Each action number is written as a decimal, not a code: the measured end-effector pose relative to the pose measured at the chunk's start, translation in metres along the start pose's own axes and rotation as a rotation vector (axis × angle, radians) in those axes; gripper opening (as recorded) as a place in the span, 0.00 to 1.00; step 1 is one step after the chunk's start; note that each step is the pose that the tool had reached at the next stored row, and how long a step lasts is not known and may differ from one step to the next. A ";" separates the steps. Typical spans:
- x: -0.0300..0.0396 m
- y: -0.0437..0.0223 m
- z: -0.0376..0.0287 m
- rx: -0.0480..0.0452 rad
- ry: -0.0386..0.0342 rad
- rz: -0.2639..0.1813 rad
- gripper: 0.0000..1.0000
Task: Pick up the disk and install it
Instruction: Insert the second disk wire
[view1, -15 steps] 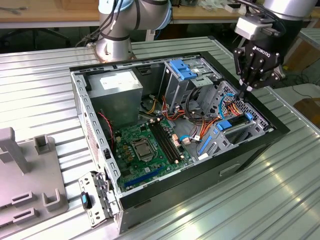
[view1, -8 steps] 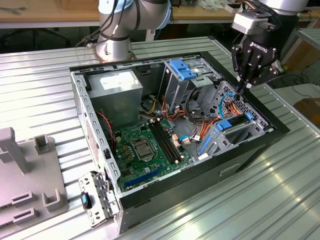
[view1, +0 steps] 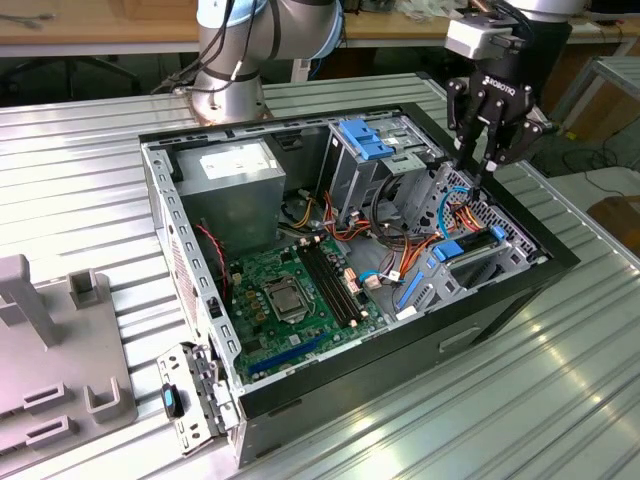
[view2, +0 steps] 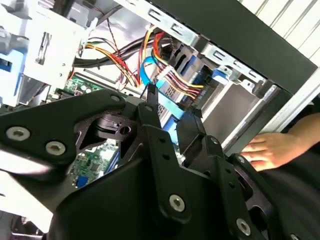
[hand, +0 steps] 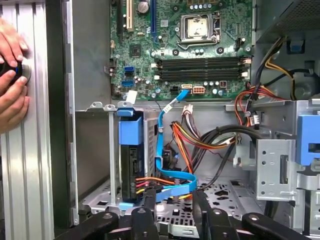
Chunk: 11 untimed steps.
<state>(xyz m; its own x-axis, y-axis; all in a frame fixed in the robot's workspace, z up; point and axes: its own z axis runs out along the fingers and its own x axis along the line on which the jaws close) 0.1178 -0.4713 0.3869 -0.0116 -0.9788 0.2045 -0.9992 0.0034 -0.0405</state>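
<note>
Ribbed aluminium tabletop (view1: 90, 160) carried an open black desktop computer case (view1: 560, 262) lying on its side, with a green motherboard (view1: 285, 295) exposed and a grey metal power supply box (view1: 235, 190) toward the rear. Beyond it stood the base of the silver robot arm (view1: 235, 70), and a grey plastic fixture block (view1: 55, 370) sat at the exterior view's left.

The black two-fingered gripper (view1: 490, 150) hung over the drive-cage corner of the case at the exterior view's right, fingertips dipping toward the bundle of orange and yellow power cables (hand: 195, 142) and the flat blue data cable (hand: 162, 150). Its fingers (hand: 145, 200) looked drawn near each other with nothing visibly pinched between them, though I could not tell for certain how tightly they were pressed.

The disk, a flat dark rectangular drive clipped in bright blue plastic rails (hand: 132, 160), stood on edge inside the metal drive bay (hand: 100, 150), with cables plugged into its end. By my judgement it was already seated in its slot, so the picking up seemed done and the installing largely so; whether it was fully latched could not be made out.

A person's hands (hand: 12, 75) rested on the tabletop just beside the case wall in the first wrist view
</note>
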 end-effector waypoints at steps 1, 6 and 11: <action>-0.0015 -0.0003 0.0003 0.0000 0.0084 0.000 0.42; -0.0027 -0.0021 0.0047 -0.0013 0.0549 -0.002 0.42; -0.0048 -0.0021 0.0111 -0.0030 0.0811 -0.004 0.42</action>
<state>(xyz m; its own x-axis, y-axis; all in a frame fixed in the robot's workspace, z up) 0.1203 -0.4689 0.3751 -0.0107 -0.9590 0.2831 -0.9993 0.0003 -0.0367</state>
